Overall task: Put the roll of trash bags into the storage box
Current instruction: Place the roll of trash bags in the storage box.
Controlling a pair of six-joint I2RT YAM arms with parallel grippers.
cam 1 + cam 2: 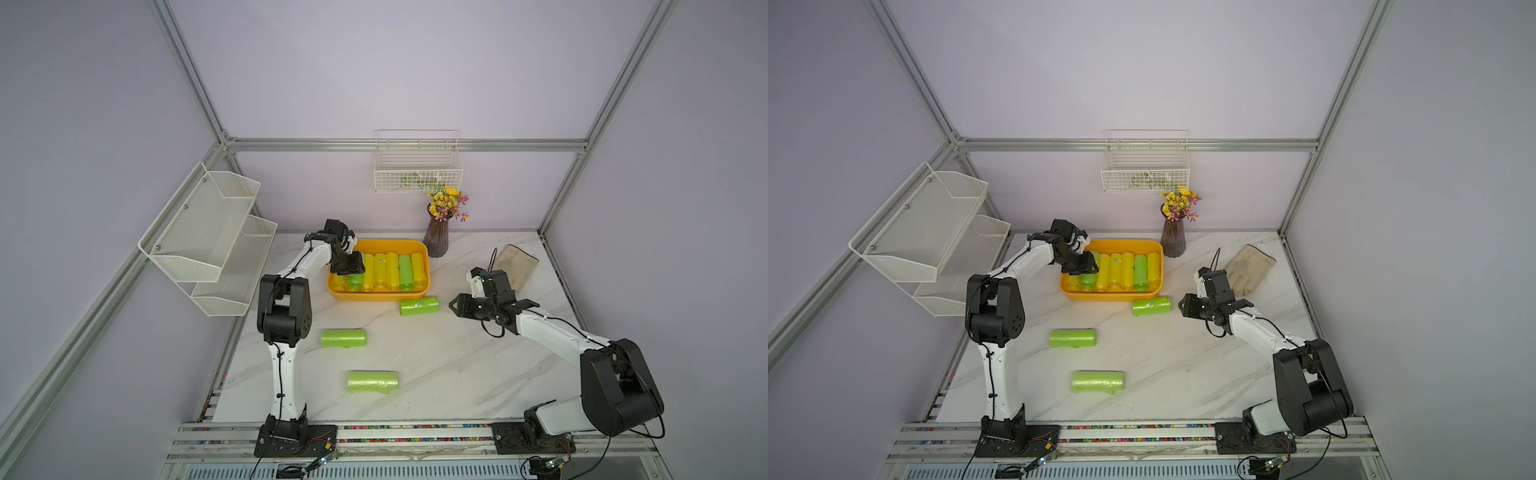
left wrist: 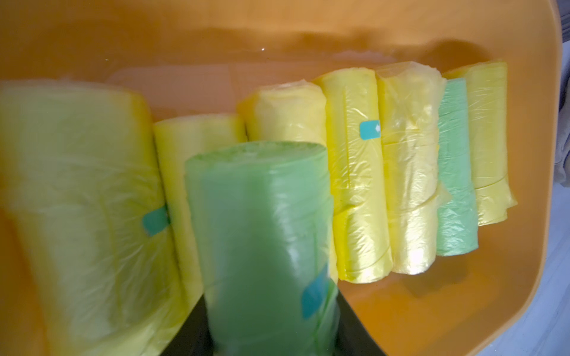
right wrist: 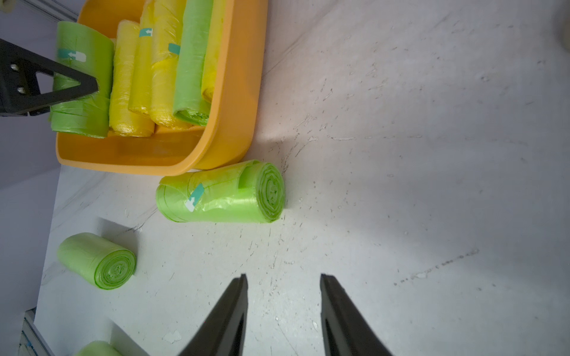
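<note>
Roll of trash bags, the green one I'm working with, is at the left end of the storage box, lying on top of the yellow rolls already packed side by side in there. I judge it light and soft: thin plastic film wound tight, slick on the outside, likely to dent or slide out if pinched near an end. The middle of the cylinder, squeezed across its width, looks like the safest hold.

My left gripper has it that way, one dark finger pressed against each side of the roll. The left arm reaches forward over the box's left end, wrist bent down into it.

My right gripper hovers low over the table to the right of the box, fingers apart and empty, pointing toward a loose green roll lying just beside the box's front wall.
</note>
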